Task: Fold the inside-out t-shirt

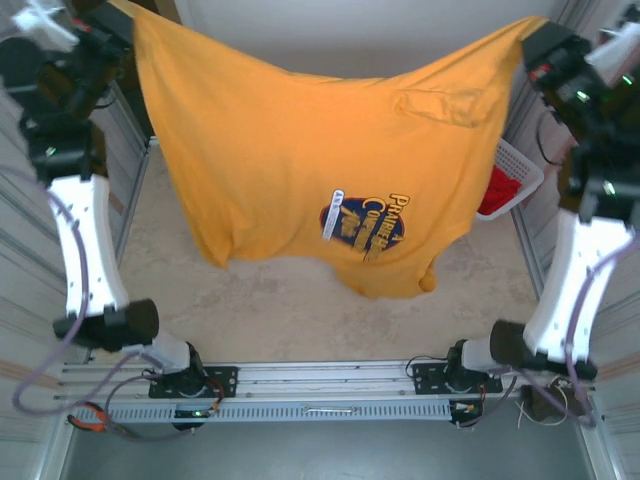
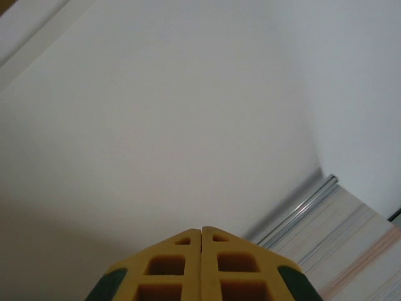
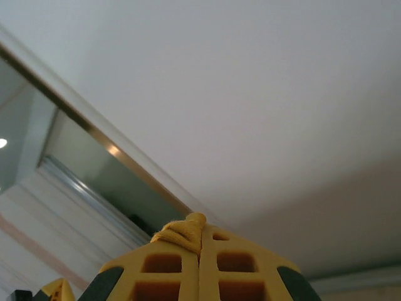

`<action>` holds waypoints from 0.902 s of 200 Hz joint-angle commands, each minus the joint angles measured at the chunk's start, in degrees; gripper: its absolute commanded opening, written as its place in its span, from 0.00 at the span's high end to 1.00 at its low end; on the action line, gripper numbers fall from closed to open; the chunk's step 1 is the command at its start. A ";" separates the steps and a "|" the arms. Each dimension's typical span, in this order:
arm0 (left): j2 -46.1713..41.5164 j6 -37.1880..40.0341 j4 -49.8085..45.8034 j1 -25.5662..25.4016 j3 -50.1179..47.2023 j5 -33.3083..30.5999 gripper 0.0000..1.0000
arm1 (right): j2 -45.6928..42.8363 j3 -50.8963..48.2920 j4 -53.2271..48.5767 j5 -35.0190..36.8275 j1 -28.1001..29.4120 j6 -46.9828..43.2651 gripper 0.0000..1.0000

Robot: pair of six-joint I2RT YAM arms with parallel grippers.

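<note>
**Status: pre-fold, garment suspended.**

1. Location of workpiece. The mustard-yellow cotton t-shirt with a dark blue and white chest print hangs in the air above the far half of the beige tabletop. It is stretched from the far-left corner to the far-right corner. Its lowest folds dangle over the middle of the tabletop; whether they touch the surface cannot be told.

2. End effectors. The left gripper has its yellow fingers pressed together; no cloth shows at their tips in the wrist view, but in the overhead view the shirt's upper left corner runs up to it, so it is judged to be clamping that corner. The right gripper is pinched on a tuft of the yellow fabric, which protrudes at the fingertips.

3. Adjacent items. A white plastic basket holding a red garment sits at the right edge of the tabletop, partly behind the shirt.

4. Completed: the shirt is picked up and spread between both arms.

5. Outstanding: no fold exists yet. The shirt must be laid flat on the tabletop, smoothed, then folded.
</note>
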 commanded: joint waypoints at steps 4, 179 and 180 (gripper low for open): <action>11.79 -3.30 -5.37 -1.24 3.93 2.73 1.00 | 10.67 6.69 -6.61 0.61 1.41 -1.02 1.00; -2.48 0.78 -2.36 -0.49 -5.16 0.39 1.00 | -6.33 -5.71 1.34 -3.42 -1.18 3.83 1.00; -2.60 0.76 -2.23 -0.49 -5.22 0.28 1.00 | -6.41 -5.66 1.36 -3.44 -1.21 3.89 1.00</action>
